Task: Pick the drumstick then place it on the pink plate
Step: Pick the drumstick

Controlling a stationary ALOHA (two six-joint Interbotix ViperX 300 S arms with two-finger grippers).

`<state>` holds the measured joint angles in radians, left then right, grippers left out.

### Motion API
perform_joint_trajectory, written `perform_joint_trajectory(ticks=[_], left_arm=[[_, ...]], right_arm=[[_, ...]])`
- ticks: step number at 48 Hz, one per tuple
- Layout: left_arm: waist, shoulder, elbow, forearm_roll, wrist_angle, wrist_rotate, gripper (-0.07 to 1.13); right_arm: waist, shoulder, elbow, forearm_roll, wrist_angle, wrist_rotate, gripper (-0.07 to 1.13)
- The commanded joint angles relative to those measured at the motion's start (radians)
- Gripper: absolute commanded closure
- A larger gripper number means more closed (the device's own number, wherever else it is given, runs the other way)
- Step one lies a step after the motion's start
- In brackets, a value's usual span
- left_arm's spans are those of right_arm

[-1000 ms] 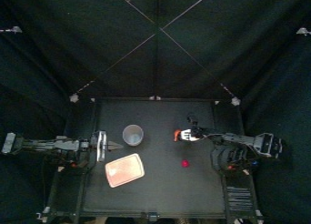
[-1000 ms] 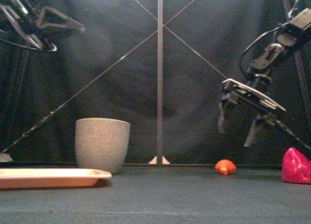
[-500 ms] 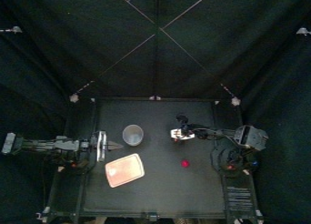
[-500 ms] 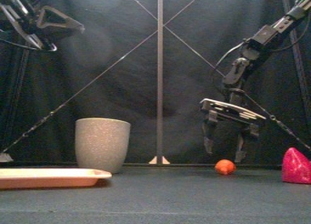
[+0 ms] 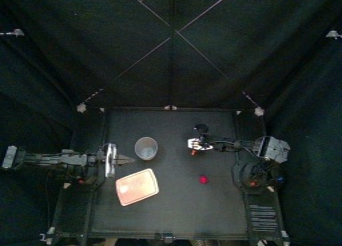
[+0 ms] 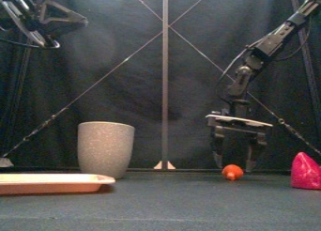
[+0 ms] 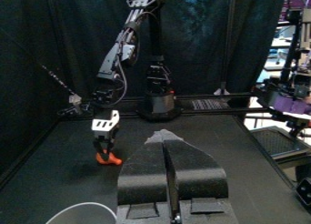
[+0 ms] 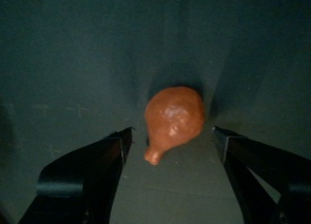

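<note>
The orange-brown drumstick [image 6: 232, 172] lies on the black table right of the middle, its thin end toward the wrist camera [image 8: 173, 118]. My right gripper [image 6: 237, 161] hangs open just above it, one jaw on either side, not touching. In the top view the right gripper [image 5: 201, 145] covers most of the drumstick. The flat pink plate [image 5: 138, 187] sits at the front left, low at the left edge in the front view [image 6: 51, 183]. My left gripper [image 7: 170, 178] rests shut at the table's left [image 5: 110, 162], holding nothing.
A tall grey speckled cup [image 6: 105, 148] stands behind the plate, left of the right gripper [image 5: 146, 146]. A pink-red toy [image 6: 305, 171] stands at the front right [image 5: 203, 178], between the drumstick and the table's front edge.
The right gripper has swung left and come down from well above the table until its open jaws straddle the drumstick. The left arm has not moved.
</note>
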<state>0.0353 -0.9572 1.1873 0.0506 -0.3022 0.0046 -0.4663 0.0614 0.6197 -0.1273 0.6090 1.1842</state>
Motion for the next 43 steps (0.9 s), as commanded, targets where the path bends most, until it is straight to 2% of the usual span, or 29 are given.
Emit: perform_joint_trajectory(ticks=[1, 32, 37, 43], left_arm=[[-0.002, 0.005, -0.017, 0.006, -0.017, 0.002, 1.04], [-0.018, 0.002, -0.018, 0.011, -0.023, 0.002, 1.04], [-0.018, 0.002, -0.018, 0.011, -0.023, 0.002, 1.04], [-0.018, 0.002, -0.018, 0.011, -0.023, 0.002, 1.04]], right_arm=[[-0.003, 0.017, -0.038, -0.009, -0.017, 0.002, 0.04], [0.003, 0.078, -0.06, -0.037, -0.015, 0.002, 0.04], [0.003, 0.078, -0.058, -0.038, -0.014, 0.002, 0.1], [0.012, 0.078, -0.058, -0.038, -0.011, 0.002, 0.26]])
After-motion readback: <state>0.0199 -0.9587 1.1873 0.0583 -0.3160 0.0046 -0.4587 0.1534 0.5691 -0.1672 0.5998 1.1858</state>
